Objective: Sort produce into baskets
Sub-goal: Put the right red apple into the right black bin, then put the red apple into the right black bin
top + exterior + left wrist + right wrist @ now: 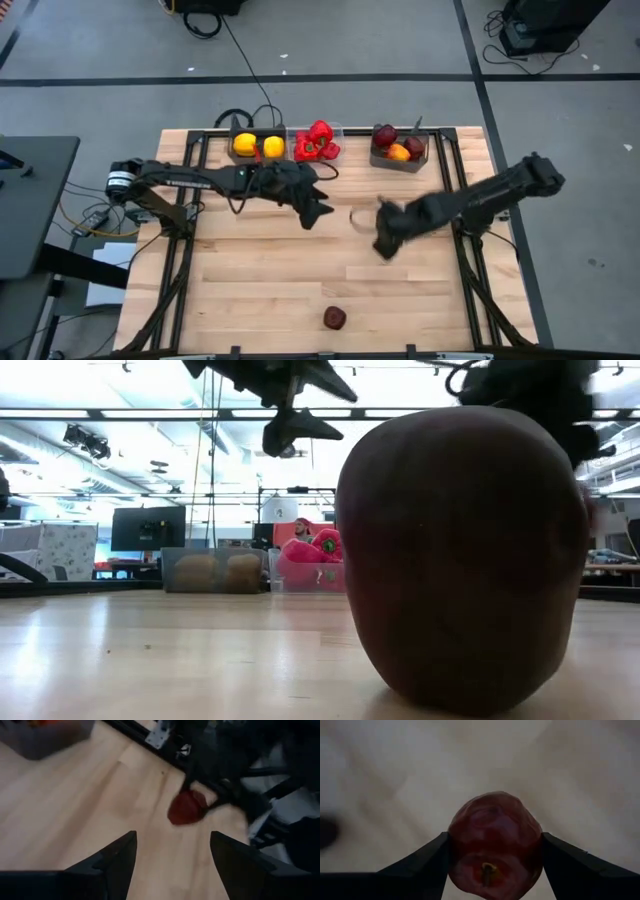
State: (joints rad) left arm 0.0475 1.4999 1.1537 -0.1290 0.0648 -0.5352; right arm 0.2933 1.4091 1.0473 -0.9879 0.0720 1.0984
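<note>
In the low view a dark red apple (pixel 465 555) near the camera hid most of the surface (pixel 170 650) behind it. The right gripper (pixel 492 855) hung over mid-surface, jaws closed on a second dark red fruit (pixel 495 845). The left gripper (pixel 172 852) hovered beside it, jaws spread wide and empty. Three baskets (pixel 400 160) lined the far edge; the wood between lay open.
</note>
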